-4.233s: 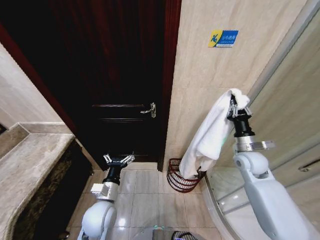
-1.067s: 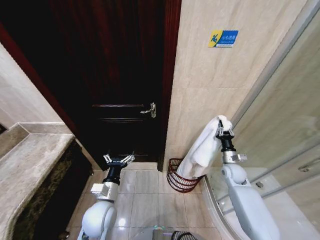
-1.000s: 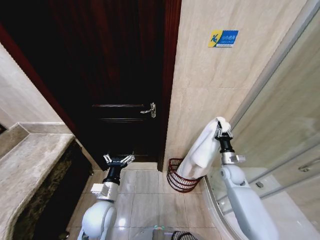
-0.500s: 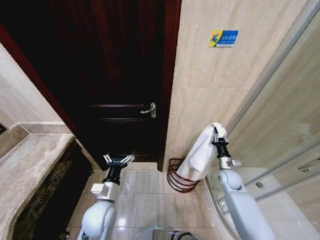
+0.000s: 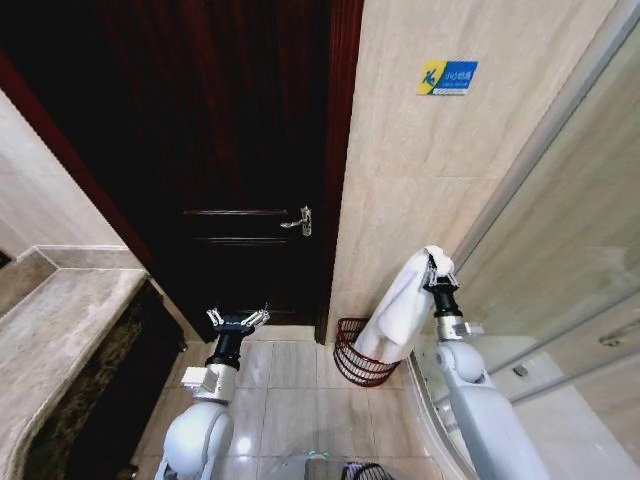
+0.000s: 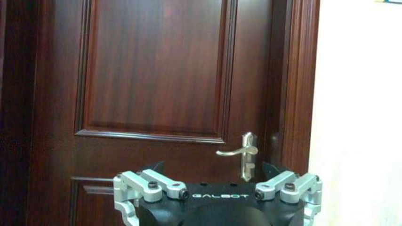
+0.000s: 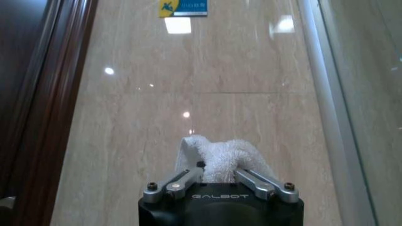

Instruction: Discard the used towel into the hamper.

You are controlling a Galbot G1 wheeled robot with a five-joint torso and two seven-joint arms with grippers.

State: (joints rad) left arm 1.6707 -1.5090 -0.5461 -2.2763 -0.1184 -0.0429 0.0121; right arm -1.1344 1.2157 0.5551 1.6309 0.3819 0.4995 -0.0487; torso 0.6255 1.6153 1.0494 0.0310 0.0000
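Two arms: one is working and one is waiting, in a tiled bathroom corner beside a dark door (image 5: 235,150).
Right end effector (image 5: 438,272): it is hanging raised in front of the beige wall (image 5: 430,170), above and to the right of the hamper, with its fingers (image 7: 182,180) clenched on the top fold of the towel; the right wrist view is showing the white terry bunching up between the two fingers.
Towel (image 5: 398,308): it is hanging down from that grip in a long white drape, slanting left toward the hamper; its lower end is reaching the hamper's rim, though whether it is inside cannot be told.
Hamper (image 5: 358,362): it is standing on the floor tiles (image 5: 285,380) at the foot of the wall, just right of the door frame and left of the glass shower screen (image 5: 560,260).
Left end effector (image 5: 237,320): it is waiting low near the floor, well apart from the hamper, released with fingers spread wide and pointing at the door, level with the lever handle (image 6: 242,151).
Wall sign (image 5: 446,76): a blue and yellow sticker is sitting high on the wall, above the raised arm.
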